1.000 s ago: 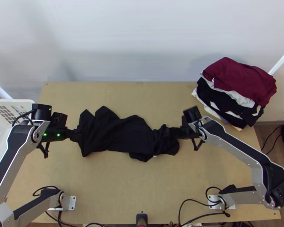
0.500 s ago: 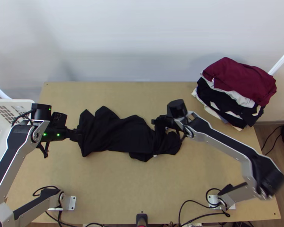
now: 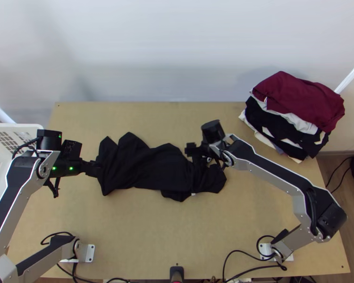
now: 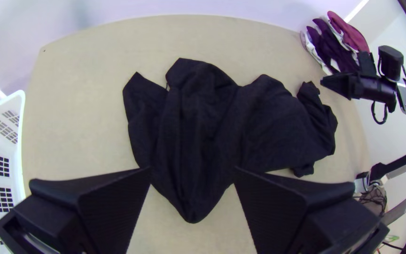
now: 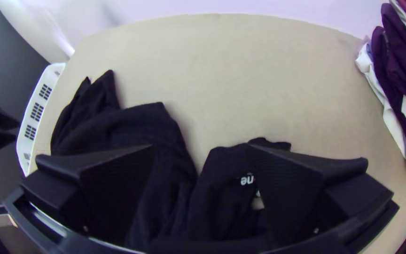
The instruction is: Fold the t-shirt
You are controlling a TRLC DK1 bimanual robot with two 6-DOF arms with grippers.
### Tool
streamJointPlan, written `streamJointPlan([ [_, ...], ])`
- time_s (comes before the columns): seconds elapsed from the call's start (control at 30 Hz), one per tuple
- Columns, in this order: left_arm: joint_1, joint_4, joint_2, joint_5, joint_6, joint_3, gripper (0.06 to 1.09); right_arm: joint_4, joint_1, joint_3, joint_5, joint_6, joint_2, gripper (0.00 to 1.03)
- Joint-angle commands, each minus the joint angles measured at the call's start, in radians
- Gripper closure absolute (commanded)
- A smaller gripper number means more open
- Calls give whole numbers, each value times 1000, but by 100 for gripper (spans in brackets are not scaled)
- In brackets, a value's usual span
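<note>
Bunched t-shirt (image 3: 146, 167) runs lengthwise along the table (image 3: 177, 236)'s far edge; right claw (image 5: 200, 146) looks nearer, wide open, bulk toward the left edge; left claw (image 4: 193, 168) wide too!

The worktop (image 3: 130, 231) looked like pale wood, smooth and matt. The t-shirt (image 3: 148, 167) was soft black cloth, creased and without shine, with white lettering (image 5: 247, 179) on it. By the far right corner of the worktop, the piled garments (image 3: 297, 99) were matt cloth too, wrinkled at their folds.

The left pincer (image 3: 94, 169) and right pincer (image 3: 191, 149) had matt black fingers (image 4: 113, 202) that looked like plastic, finely ridged on their broad faces. The arm links (image 3: 273, 180) were smooth silver-grey metal with a faint sheen. Past the worktop's left edge, the perforated basket (image 3: 16, 127) was smooth white plastic.
</note>
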Motion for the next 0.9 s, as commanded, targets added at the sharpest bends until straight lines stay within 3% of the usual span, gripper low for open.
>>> streamJointPlan([
  [0.0,6,-12,-13,5,14,26,24,-148,12,36,58,-66,-35,4],
  [0.07,8,-12,-16,5,14,22,24,-254,16,41,61,-96,-47,4],
  [0.2,23,-14,-30,4,20,9,24,-320,-8,-58,44,-120,-121,8],
  [0.27,26,-14,-33,5,22,2,24,-394,-56,-78,-88,-136,-112,10],
  [0.3,26,-14,-36,5,22,-1,24,-421,-68,-76,-100,-132,-109,10],
  [0.43,26,-11,-34,7,20,-9,24,-427,-73,-82,-98,-119,-112,10],
  [0.5,23,-9,-34,7,18,-8,24,-435,-74,-59,-98,-45,-98,9],
  [0.63,23,-11,-36,5,17,3,24,-516,-62,28,-98,12,-24,9],
  [0.87,34,-24,-48,4,26,8,24,-582,-53,110,-100,9,77,5],
])
